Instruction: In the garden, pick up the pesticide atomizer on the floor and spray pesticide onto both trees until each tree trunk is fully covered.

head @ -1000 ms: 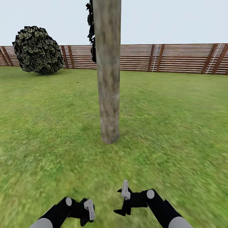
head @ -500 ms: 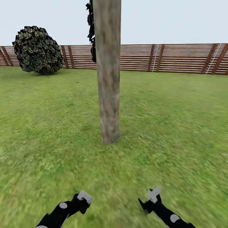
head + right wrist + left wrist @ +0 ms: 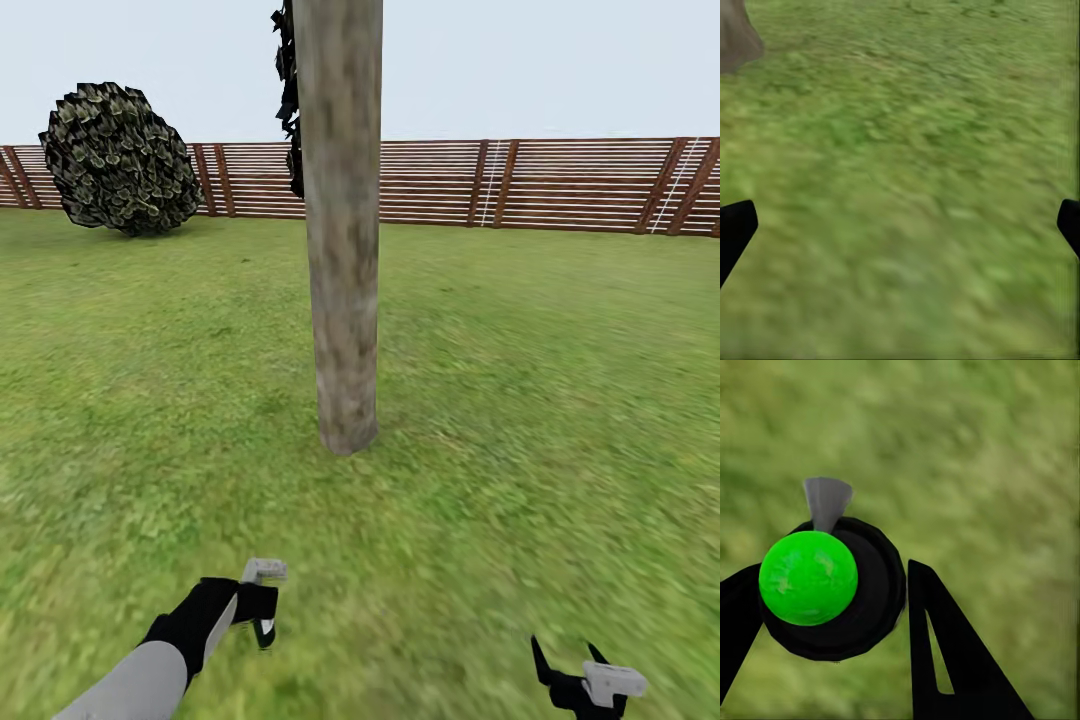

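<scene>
Garden, midday light: trunk (image 3: pixel 342 250) dead centre in head view, pale grey-brown and mottled, standing upright in grass (image 3: pixel 560 380).
Leaves: dark jagged clump (image 3: pixel 290 90) hugging trunk's upper left side.
Backdrop: brown slat fence (image 3: pixel 560 185) across far edge of lawn; round dark bush (image 3: pixel 120 160) at far left, in front of fence.
Atomizer: seen in left wrist view as round black body (image 3: pixel 874 600) w/ bright green ball top (image 3: pixel 808 577) and small grey wedge poking out beside it; held above grass, well short of trunk.
Left pincer: (image 3: pixel 262 605) low at left of head view, near side of trunk, closed round atomizer, one black finger (image 3: pixel 945 660) at each side of body.
Right pincer: (image 3: pixel 565 650) at bottom right of head view, spread wide, nothing between tips; hanging over bare grass, apart from left arm.
Right wrist view: blurred lawn, black fingertips at opposite edges, trunk base (image 3: pixel 735 41) in one corner.
Label, cap colour on atomizer: can't tell beyond green top.
</scene>
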### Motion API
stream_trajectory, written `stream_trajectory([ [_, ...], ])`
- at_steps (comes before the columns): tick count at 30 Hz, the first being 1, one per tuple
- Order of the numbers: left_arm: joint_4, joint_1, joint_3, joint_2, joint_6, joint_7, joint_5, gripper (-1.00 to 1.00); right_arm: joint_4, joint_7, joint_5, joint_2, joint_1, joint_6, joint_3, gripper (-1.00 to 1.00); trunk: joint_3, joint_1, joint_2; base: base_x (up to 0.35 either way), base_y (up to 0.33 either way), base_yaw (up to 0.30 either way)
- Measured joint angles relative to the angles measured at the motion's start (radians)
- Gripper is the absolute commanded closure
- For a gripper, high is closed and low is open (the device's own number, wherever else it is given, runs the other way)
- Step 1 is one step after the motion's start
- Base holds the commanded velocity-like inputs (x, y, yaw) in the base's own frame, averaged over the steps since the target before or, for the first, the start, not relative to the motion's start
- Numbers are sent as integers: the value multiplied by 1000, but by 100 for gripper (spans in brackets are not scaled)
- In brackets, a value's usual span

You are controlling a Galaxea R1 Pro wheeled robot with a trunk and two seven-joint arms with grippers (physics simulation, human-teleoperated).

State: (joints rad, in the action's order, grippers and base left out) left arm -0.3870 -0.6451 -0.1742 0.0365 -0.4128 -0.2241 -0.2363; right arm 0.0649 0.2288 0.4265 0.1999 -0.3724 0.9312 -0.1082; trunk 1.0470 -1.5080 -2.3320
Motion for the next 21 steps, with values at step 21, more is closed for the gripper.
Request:
stream_trajectory([
  [21,-22,-82,-1,8,-168,9,5,100,-11,-2,8,-10,3,5,-1,-100,0,0,0,264,0,-112],
])
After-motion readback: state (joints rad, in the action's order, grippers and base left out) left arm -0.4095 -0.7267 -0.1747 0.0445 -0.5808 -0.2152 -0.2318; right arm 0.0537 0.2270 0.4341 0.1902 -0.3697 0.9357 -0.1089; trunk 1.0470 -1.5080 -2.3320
